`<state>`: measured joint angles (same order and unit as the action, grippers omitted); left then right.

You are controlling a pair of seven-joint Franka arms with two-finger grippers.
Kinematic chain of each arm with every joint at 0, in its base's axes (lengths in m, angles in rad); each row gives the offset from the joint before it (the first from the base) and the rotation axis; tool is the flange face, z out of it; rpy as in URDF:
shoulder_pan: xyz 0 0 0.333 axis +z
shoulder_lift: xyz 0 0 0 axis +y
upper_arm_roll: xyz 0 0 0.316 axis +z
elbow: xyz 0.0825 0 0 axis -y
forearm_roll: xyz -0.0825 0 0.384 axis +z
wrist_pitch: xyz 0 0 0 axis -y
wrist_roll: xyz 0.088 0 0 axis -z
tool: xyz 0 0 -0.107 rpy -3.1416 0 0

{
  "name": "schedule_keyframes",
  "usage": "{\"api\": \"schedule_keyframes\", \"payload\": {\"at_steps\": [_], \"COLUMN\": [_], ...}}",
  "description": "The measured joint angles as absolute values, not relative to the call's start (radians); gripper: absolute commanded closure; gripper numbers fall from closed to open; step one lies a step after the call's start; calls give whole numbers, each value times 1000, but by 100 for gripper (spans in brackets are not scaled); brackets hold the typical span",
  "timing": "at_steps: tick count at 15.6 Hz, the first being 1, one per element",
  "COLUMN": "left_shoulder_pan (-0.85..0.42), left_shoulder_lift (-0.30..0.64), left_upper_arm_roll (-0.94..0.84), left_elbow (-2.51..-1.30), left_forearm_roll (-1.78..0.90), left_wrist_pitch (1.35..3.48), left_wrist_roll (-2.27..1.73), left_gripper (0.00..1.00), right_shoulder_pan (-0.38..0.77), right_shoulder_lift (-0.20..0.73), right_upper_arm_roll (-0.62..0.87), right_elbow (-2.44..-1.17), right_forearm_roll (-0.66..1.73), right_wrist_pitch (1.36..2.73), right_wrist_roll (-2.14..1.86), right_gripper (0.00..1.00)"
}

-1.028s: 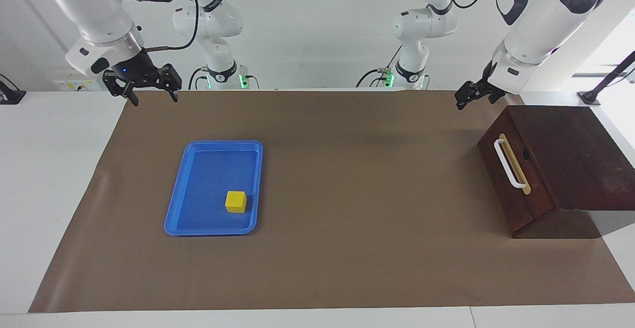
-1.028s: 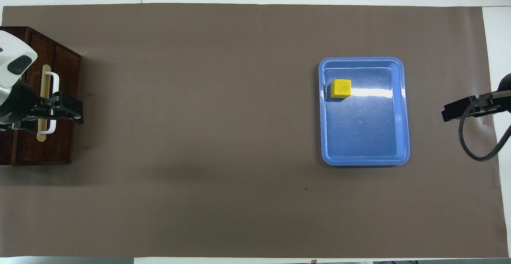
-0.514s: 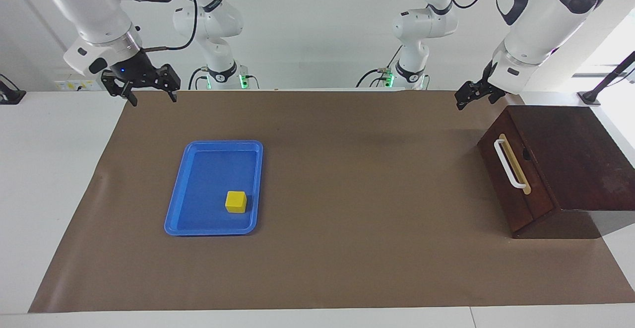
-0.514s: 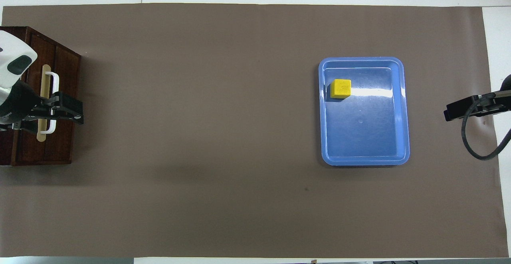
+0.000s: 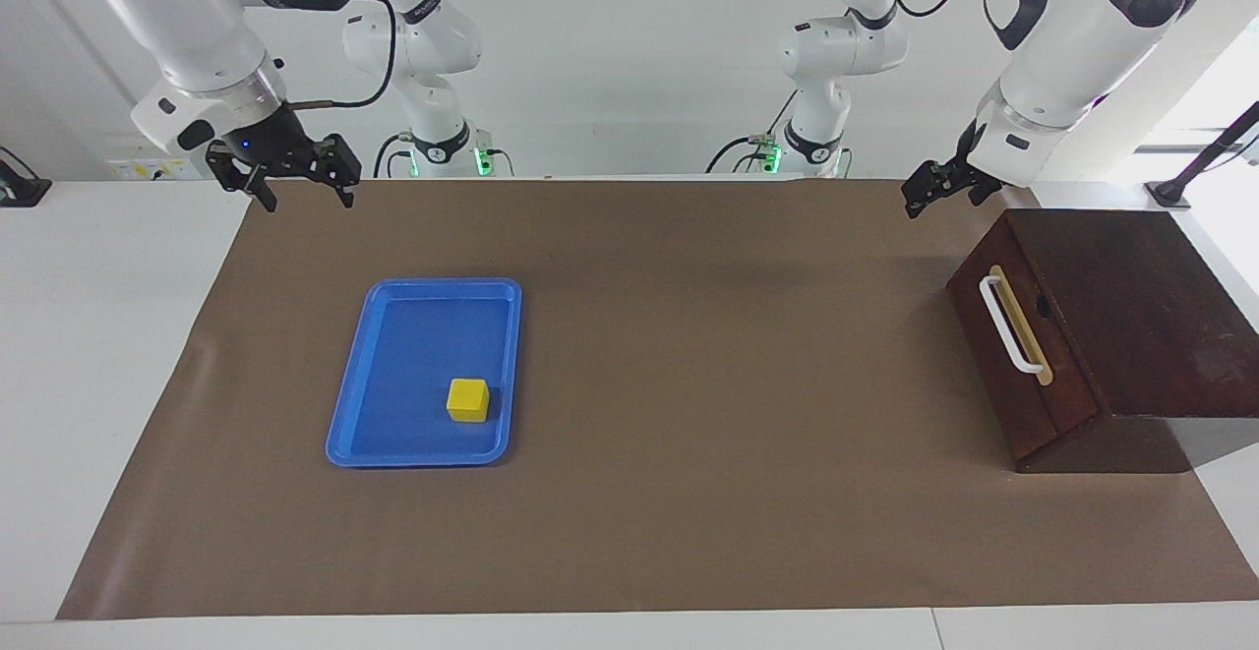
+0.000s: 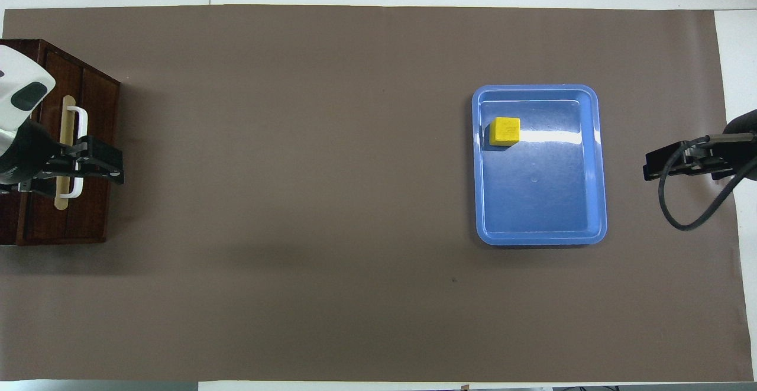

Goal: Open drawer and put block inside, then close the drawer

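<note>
Left pincer [image 5: 917,204] hung over dark brown wooden drawer's [image 5: 989,355] white bar handle [image 5: 1010,325], bar running away from robots' worktop edge; grip untellable. Right pincer [image 5: 307,203] moved, spread, empty.

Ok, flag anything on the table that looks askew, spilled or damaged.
Nothing stands out. The small yellow cube sits flat in the blue plastic tray, and the dark wooden cabinet's drawer is shut, white bar handle intact. The cabinet sits square to the brown mat.
</note>
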<state>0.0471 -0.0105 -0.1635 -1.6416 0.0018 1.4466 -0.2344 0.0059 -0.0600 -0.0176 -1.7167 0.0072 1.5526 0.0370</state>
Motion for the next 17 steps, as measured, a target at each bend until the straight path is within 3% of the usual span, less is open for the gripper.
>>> {"api": "schedule_keyframes", "payload": {"at_steps": [4,10,17], "left_shoulder_pan": [47,47,46], "left_shoulder_lift": [-10,-13,-12], "left_upper_arm_roll": [-163,-165,-167], "left_elbow": [-1642,-1641,-1750], "left_forearm_roll": [2,2,98], "left_wrist_pitch": [1447,1455,1746], "left_wrist_roll": [-234,-234,-216], "left_gripper": [0,0,0], "right_shoulder_pan": [-5,-8,-24], "right_shoulder_lift": [-50,92,186], "right_upper_arm_roll": [-20,-21,-23], "right_elbow": [-1819,-1854,-1880], "right_forearm_roll": [124,318,527], "right_wrist_pitch": [1630,1782,1904], "right_wrist_roll": [280,671,863], "right_gripper": [0,0,0]}}
